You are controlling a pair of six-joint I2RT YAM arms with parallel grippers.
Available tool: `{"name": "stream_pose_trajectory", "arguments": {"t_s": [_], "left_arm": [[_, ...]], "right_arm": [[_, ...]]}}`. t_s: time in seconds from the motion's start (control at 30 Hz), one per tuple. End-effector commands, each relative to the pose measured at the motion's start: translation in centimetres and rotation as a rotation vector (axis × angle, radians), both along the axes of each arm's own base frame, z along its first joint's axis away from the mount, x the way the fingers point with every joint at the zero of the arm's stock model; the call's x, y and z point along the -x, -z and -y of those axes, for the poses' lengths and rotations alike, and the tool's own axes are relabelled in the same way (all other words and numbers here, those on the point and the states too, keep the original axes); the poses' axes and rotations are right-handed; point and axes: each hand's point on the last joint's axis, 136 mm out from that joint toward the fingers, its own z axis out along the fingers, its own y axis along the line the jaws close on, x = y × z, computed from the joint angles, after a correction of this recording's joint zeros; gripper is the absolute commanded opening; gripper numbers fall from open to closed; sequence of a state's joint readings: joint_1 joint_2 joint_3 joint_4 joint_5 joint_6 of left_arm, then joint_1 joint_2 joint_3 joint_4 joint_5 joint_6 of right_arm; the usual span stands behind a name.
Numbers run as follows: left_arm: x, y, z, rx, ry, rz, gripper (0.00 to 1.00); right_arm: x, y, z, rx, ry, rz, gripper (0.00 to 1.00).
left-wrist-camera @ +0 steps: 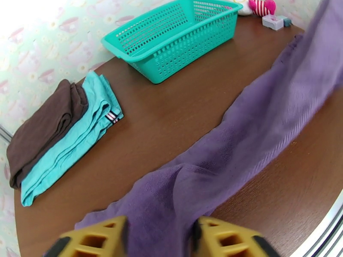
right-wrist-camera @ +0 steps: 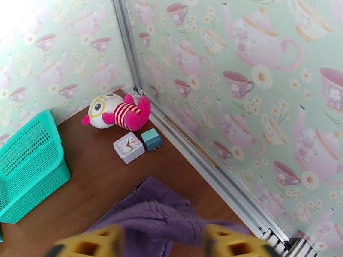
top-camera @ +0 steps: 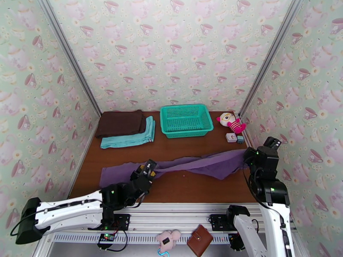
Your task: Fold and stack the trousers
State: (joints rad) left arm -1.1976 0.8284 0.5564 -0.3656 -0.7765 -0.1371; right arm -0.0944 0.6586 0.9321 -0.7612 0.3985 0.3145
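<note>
Both pincers hold the purple cloth, as far as I can see. My left gripper (top-camera: 148, 168) has its yellow fingers (left-wrist-camera: 96, 238) closed on the purple cloth, which passes between them. My right gripper (top-camera: 249, 156) also has its fingers (right-wrist-camera: 92, 245) closed, with a bunched fold of the same cloth between and under them.

I work on a dark brown wooden table (top-camera: 188, 144). Three walls with mint-green teacup and teapot wallpaper (top-camera: 171, 48) close it in, and grey metal posts (top-camera: 266, 61) stand in the far corners.

At the far side lies a folded dark brown garment (top-camera: 121, 123), resting partly on a folded teal garment (top-camera: 128, 138). Next to them, more to the right, sits a teal plastic mesh basket (top-camera: 186, 120). In the far right corner lie a pink and white plush toy (top-camera: 230, 122), a small white clock (top-camera: 231, 137) and a small blue-grey block (top-camera: 240, 139).

The plain purple soft-fabric trousers (top-camera: 201, 163) lie on the near half of the table, well apart from the basket. They stretch from one gripper to the other and go past the left one, where the cloth lies flat at the near left.

Their long axis runs from left to right across the table, and the right end is a little farther from me. The middle part is narrow and twisted. I cannot tell which end is the waist.
</note>
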Motion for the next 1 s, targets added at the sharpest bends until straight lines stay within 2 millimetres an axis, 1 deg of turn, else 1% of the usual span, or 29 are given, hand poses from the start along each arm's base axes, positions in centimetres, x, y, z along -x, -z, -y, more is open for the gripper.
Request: {"name": "stream_pose_trajectory", "arguments": {"t_s": [0.0,0.03,0.1,0.17,0.2,0.27,0.3,0.37,0.4,0.43,0.47,0.5,0.57,0.6,0.63,0.7,0.77,0.8,0.87,0.97], "left_arm": [[-0.1,-3.0,-1.4,0.121,-0.063,0.029,0.58],[-0.1,-3.6,-1.9,0.149,-0.079,0.034,0.6],[-0.5,-4.1,-2.9,0.212,-0.126,0.036,0.64],[-1.7,-4.3,-4.2,0.271,-0.197,0.007,0.64],[-2.7,-3.8,-4.7,0.291,-0.218,-0.044,0.64],[-5.0,-2.1,-5.6,0.319,-0.268,-0.182,0.65],[-6.3,-1.0,-6.2,0.318,-0.3,-0.254,0.66],[-8.5,0.9,-6.7,0.29,-0.332,-0.364,0.69],[-9.5,1.9,-6.7,0.26,-0.335,-0.412,0.71],[-10.3,3.1,-6.6,0.231,-0.337,-0.46,0.71],[-10.8,3.9,-6.3,0.21,-0.335,-0.499,0.71],[-11.1,5.1,-6.1,0.188,-0.333,-0.548,0.71],[-10.7,7.1,-5.1,0.164,-0.311,-0.638,0.68],[-10.2,8.1,-4.3,0.156,-0.291,-0.659,0.68],[-10.0,8.7,-3.9,0.161,-0.287,-0.659,0.68],[-9.8,9.7,-3.3,0.186,-0.275,-0.669,0.66],[-9.5,10.7,-2.7,0.192,-0.248,-0.701,0.66],[-9.3,11.2,-2.3,0.18,-0.232,-0.716,0.66],[-9.0,11.8,-1.4,0.138,-0.202,-0.722,0.66],[-8.2,12.2,-0.1,0.103,-0.162,-0.736,0.65]], "right_arm": [[0.4,-1.5,0.6,0.005,0.04,0.063,0.75],[0.4,-1.9,0.5,0.008,0.034,0.071,0.81],[0.3,-2.7,0.1,0.01,0.007,0.084,0.88],[-1.1,-2.8,-1.3,-0.022,-0.086,0.087,0.91],[-2.2,-2.4,-2.6,-0.063,-0.157,0.071,0.92],[-4.4,-0.7,-5.4,-0.162,-0.304,0.02,0.94],[-5.5,0.6,-6.8,-0.204,-0.37,-0.014,0.93],[-6.9,2.7,-9.5,-0.228,-0.467,-0.076,0.93],[-7.8,4.4,-10.9,-0.219,-0.498,-0.133,0.93],[-8.2,5.6,-12.5,-0.197,-0.533,-0.173,0.93],[-8.5,6.5,-13.6,-0.184,-0.558,-0.207,0.93],[-8.6,7.6,-15.4,-0.177,-0.603,-0.244,0.93],[-8.5,9.4,-19.2,-0.181,-0.701,-0.29,0.93],[-8.3,10.3,-21.2,-0.172,-0.75,-0.313,0.92],[-8.2,11.1,-22.7,-0.154,-0.782,-0.331,0.93],[-8.1,12.9,-25.7,-0.118,-0.84,-0.388,0.94],[-8.4,14.8,-27.8,-0.1,-0.875,-0.447,0.94],[-8.4,15.8,-28.8,-0.09,-0.889,-0.469,0.94],[-8.3,17.1,-29.9,-0.086,-0.896,-0.486,0.95],[-8.0,18.2,-30.3,-0.111,-0.891,-0.486,0.95]]}}
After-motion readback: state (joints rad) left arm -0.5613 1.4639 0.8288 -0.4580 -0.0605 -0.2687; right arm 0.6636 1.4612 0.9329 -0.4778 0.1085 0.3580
